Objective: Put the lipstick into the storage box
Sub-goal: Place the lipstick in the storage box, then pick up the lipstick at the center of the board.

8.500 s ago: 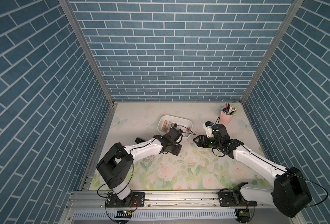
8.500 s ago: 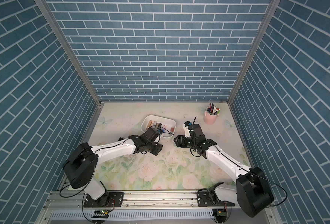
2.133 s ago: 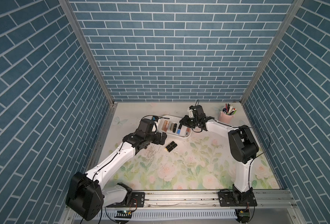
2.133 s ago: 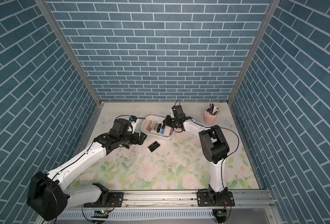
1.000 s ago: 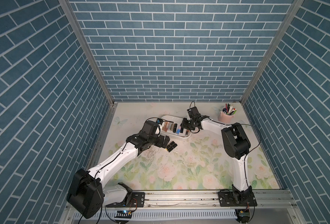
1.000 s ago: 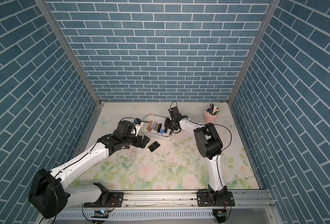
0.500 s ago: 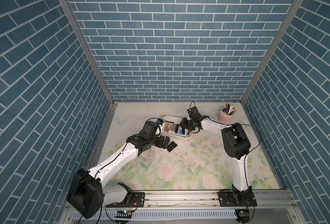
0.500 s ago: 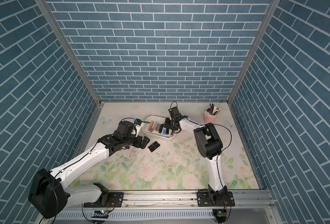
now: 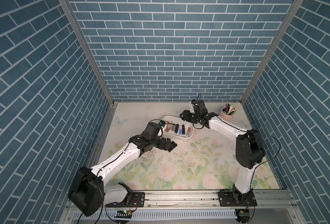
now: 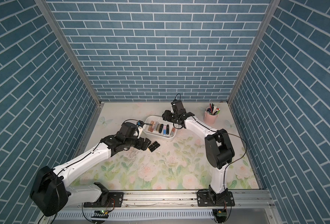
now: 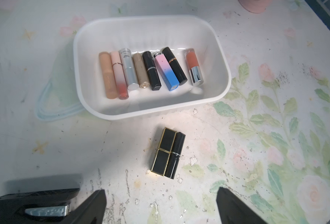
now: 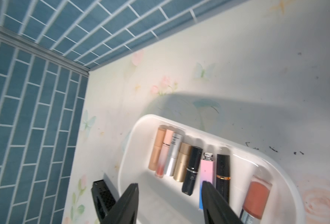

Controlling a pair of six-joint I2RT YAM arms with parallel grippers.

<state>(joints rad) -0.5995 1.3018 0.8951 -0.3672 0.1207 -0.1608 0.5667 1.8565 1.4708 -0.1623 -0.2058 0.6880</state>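
Observation:
The white storage box [image 9: 187,138] [image 10: 166,138] [image 11: 156,113] [image 12: 276,164] holds a row of several lipsticks. A coral one with a silver cap [image 11: 193,66] lies slightly apart at one end. Two black lipsticks lie side by side on the mat in front of the box, one square with gold edges [image 11: 163,152] and one round [image 11: 174,155]; both top views show the pair [image 9: 172,145] [image 10: 153,146]. My left gripper [image 9: 166,144] [image 10: 145,144] [image 11: 160,190] hovers open just short of them, empty. My right gripper [image 9: 185,117] [image 12: 169,183] is open over the box, holding nothing.
A pink pen cup [image 9: 228,115] [image 10: 210,118] stands at the back right of the floral mat. Blue brick walls close in the back and both sides. The metal rail with the arm bases [image 9: 179,195] runs along the front.
My right gripper has moved over the box, its jaws slightly narrower. The left gripper has edged toward the two black lipsticks, its jaws much wider.

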